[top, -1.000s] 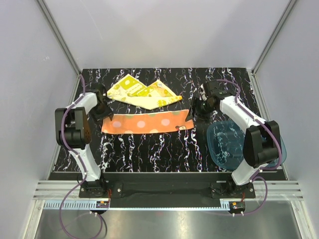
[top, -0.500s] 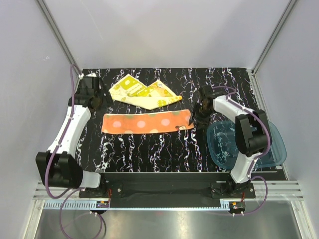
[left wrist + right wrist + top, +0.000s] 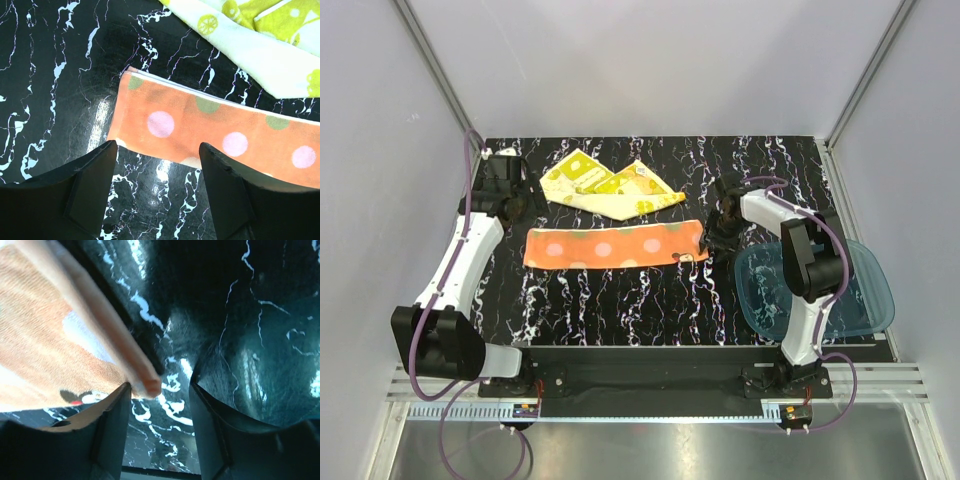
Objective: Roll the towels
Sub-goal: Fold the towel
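Note:
The orange polka-dot towel [image 3: 615,246] lies folded into a long flat strip across the middle of the table. The yellow patterned towel [image 3: 610,187] lies crumpled just behind it. My left gripper [image 3: 520,203] hovers off the strip's left end, open and empty. In the left wrist view the orange towel [image 3: 200,130] lies just ahead of the left gripper [image 3: 157,150], with the yellow towel [image 3: 260,55] beyond. My right gripper [image 3: 713,234] is at the strip's right end, open. In its wrist view the orange towel's end [image 3: 75,340] reaches between the jaws of the right gripper [image 3: 160,390], beside the left finger [image 3: 112,430].
A translucent blue tray [image 3: 855,290] sits at the right front, partly under the right arm. The tabletop [image 3: 620,300] is black with white veining. Frame posts and grey walls close in the back and sides.
The left arm unfolded and its gripper drew back-left off the towel's left end, jaws wider. The right gripper came down at the strip's right end, whose raised corner now lies lower.

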`<move>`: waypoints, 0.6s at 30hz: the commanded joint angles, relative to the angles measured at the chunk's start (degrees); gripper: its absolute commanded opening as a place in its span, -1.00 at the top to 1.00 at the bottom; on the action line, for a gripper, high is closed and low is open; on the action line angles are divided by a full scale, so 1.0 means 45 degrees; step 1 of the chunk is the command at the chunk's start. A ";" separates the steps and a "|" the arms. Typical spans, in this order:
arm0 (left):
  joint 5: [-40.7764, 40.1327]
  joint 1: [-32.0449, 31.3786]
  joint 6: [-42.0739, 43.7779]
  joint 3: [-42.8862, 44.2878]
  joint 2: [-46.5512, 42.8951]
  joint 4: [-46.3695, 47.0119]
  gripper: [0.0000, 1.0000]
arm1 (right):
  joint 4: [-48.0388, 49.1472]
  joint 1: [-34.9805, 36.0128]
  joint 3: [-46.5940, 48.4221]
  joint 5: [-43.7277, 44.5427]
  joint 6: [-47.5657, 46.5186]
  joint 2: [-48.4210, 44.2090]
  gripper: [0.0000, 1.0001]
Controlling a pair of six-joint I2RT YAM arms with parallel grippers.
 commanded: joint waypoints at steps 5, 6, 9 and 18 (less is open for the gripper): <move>-0.0126 0.0026 0.0227 -0.0026 -0.0243 0.0422 -0.42 | 0.0557 -0.0012 0.0458 0.0234 0.0209 0.0602 0.04; -0.0145 0.0026 0.0246 -0.0007 -0.0243 0.0422 -0.41 | 0.0596 -0.0012 0.0438 0.0137 0.0209 0.0641 0.09; -0.0185 0.0006 0.0246 -0.0046 -0.0224 0.0422 -0.41 | 0.0772 -0.0012 0.0360 -0.0039 0.0190 0.0680 0.31; -0.0477 -0.0266 0.0363 -0.0065 -0.0301 0.0344 -0.40 | -0.0378 -0.0031 0.1276 0.1225 -0.0473 0.0329 1.00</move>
